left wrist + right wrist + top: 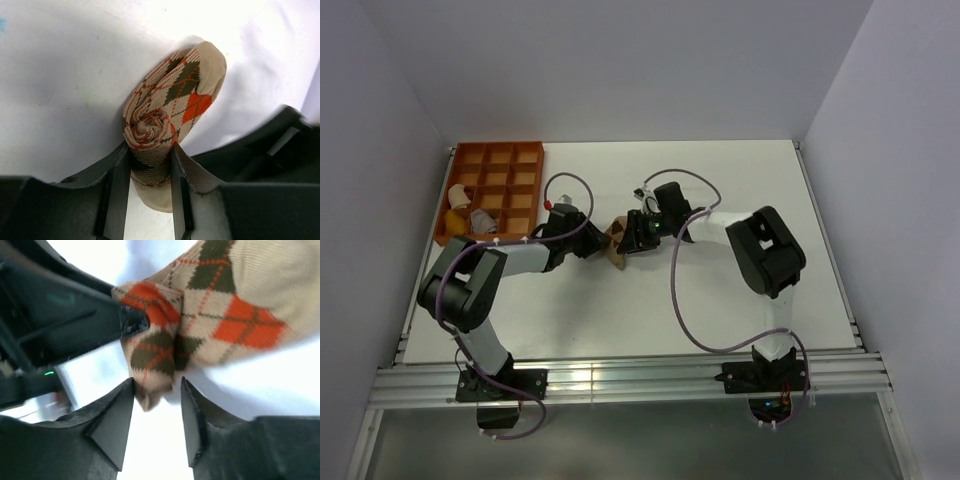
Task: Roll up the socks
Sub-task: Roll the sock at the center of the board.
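Pinching the rolled argyle sock [175, 95]: left gripper [150, 152] — right gripper [157, 382] parted.

The left arm [470, 288] and right arm [765, 252] are built of black joints and light grey tubes. A purple-grey cable [673, 285] is looped along each. A green light [658, 226] is lit on the right wrist. The left end effector [150, 160] and right end effector [157, 387] are fitted with black fingers.
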Motion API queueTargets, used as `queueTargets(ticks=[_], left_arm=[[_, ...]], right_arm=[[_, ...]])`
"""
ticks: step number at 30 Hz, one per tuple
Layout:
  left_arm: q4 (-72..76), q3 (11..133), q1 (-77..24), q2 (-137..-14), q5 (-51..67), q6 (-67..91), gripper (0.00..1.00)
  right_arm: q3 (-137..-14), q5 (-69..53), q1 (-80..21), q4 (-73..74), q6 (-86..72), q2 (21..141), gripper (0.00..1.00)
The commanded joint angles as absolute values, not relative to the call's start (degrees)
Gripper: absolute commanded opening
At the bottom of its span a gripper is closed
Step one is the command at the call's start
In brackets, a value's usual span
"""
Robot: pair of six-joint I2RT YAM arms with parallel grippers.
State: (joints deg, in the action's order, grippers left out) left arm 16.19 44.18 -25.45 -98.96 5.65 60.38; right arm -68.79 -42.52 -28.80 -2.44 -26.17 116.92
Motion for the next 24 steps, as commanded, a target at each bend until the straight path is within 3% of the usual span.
queueTargets(ticks=[1,10,24], left_arm=[[3.7,46.1,-25.4,-101.5,2.2,54.9,0.00],[-4.4,51.6,-25.4,-103.0,3.2,51.6,0.00],[-8.7,55.4,-25.4,-105.5,6.4,49.9,0.00]], right_arm=[[-64.4,-29.6,-30.3,-2.5,-16.7,108.3,0.51],[-56.3,-10.7,-38.6,-10.5,-3.4,97.1,0.63],[-55.5,4.7,-49.8,-16.9,9.3,100.8,0.66]])
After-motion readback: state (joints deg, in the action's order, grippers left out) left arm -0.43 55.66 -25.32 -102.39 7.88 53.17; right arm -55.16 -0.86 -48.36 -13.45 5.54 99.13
